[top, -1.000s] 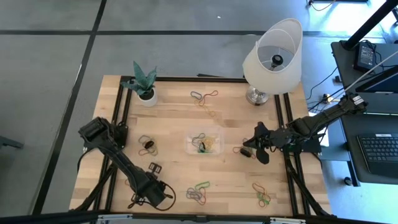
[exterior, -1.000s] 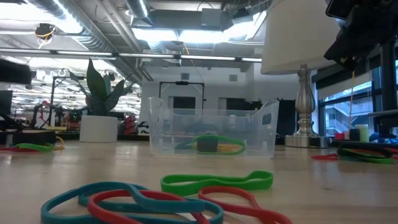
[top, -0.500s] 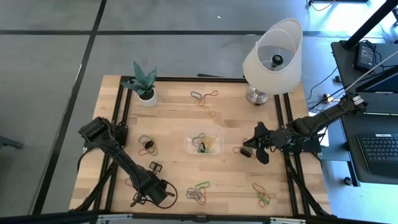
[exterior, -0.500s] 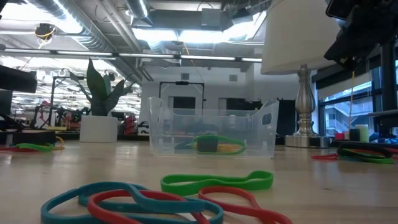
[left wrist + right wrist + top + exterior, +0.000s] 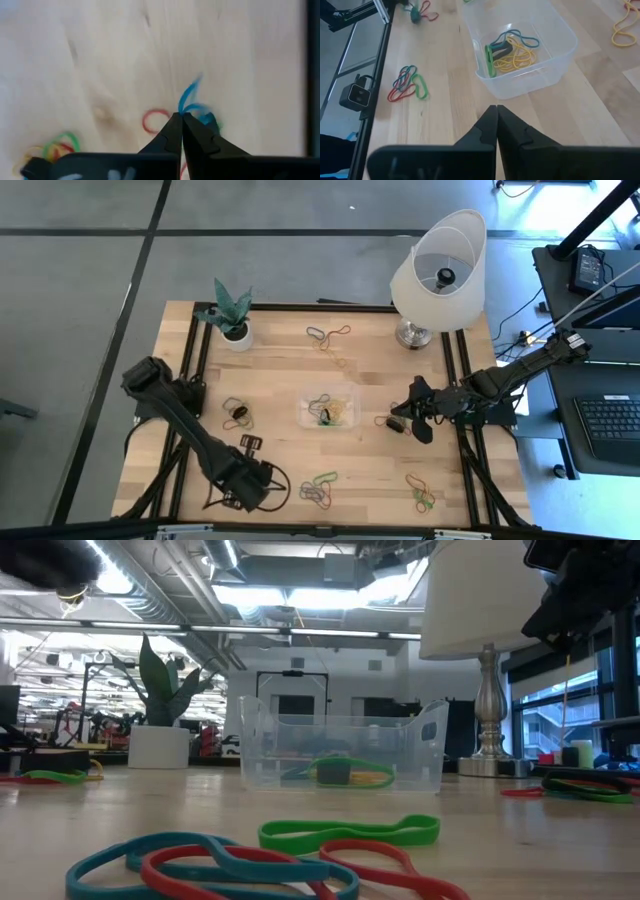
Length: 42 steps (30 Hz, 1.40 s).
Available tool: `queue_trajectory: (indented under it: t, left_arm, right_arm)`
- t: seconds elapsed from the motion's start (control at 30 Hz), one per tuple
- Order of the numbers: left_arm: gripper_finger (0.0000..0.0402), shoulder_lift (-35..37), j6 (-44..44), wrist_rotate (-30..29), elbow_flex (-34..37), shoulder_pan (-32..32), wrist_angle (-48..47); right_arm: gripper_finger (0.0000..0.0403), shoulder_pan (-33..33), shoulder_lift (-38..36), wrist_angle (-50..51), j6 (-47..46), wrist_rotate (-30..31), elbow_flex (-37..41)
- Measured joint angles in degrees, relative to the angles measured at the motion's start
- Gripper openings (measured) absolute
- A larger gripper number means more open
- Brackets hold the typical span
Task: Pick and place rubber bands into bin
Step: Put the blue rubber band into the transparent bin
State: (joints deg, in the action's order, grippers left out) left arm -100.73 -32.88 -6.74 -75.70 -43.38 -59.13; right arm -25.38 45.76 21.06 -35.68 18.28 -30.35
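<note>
Looking straight down, the left gripper (image 5: 262, 483) is seen near the table's front edge, the right gripper (image 5: 398, 421) beside the bin (image 5: 328, 408) at mid-table. At table height, rubber bands (image 5: 340, 772) are shown lying in the bin. In the left wrist view, a blue band (image 5: 192, 102) is pinched in closed fingers. In the right wrist view, the fingers are pressed together, empty.

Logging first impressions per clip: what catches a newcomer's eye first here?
Probably the big white lamp at the table's far right corner. Next, the clear bin mid-table with a few rubber bands inside. At the near edge, the left gripper is shut on a blue band.
</note>
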Motion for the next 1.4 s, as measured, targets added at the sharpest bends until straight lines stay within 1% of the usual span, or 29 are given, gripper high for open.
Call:
queue_trajectory:
  t: [0.2,0.33,0.53,0.63,0.73,0.83,0.93,1.0,1.03,1.17,1.3,1.4]
  left_arm:
    - [0.0002,4.87,-1.8,-4.09,-3.29,-0.02,-3.51]
    - [0.0002,7.27,-2.13,-5.84,-3.65,0.0,-3.86]
    - [0.0002,10.03,-3.19,-13.46,-3.67,1.16,-3.85]
    - [0.0002,11.46,-4.69,-18.17,-3.67,3.58,-3.7]
    - [0.0002,12.45,-4.78,-20.69,-3.67,7.29,-3.63]
    - [0.0002,13.8,-1.22,-22.44,-3.67,12.21,-2.67]
    - [0.0002,14.43,4.77,-23.15,-3.72,18.02,1.58]
    - [0.0002,14.65,10.19,-22.07,-3.73,22.43,6.05]
    - [0.0002,14.65,13.23,-20.62,-3.74,24.54,8.41]
    - [0.0002,13.29,23.53,-12.33,-3.78,32.73,16.98]
    - [0.0002,10.19,29.04,-5.3,-3.76,38.36,20.28]
    - [0.0002,6.77,31.6,-1.26,-4.26,40.55,20.67]
  right_arm:
    - [0.001,-0.01,-0.01,-0.02,0.04,0.0,0.0]
    - [0.001,-0.01,0.0,-0.02,0.07,0.0,0.0]
    - [0.001,0.01,0.0,-0.26,0.04,0.0,0.0]
    - [0.001,0.01,0.0,-0.26,0.02,0.0,0.0]
    - [0.001,0.01,0.03,-0.27,0.0,0.0,0.0]
    - [0.001,0.01,0.24,-0.25,0.0,0.0,0.0]
    - [0.001,0.0,0.84,-0.28,-0.02,0.0,0.0]
    - [0.001,0.01,1.38,-0.32,-0.03,0.0,0.0]
    - [0.001,-0.01,1.7,-0.29,-0.2,0.0,0.0]
    - [0.001,0.01,3.16,-0.28,-3.09,0.07,0.0]
    - [0.001,0.0,4.12,-0.3,-4.82,0.07,0.0]
    - [0.001,0.01,4.24,-0.51,-6.09,0.11,-0.02]
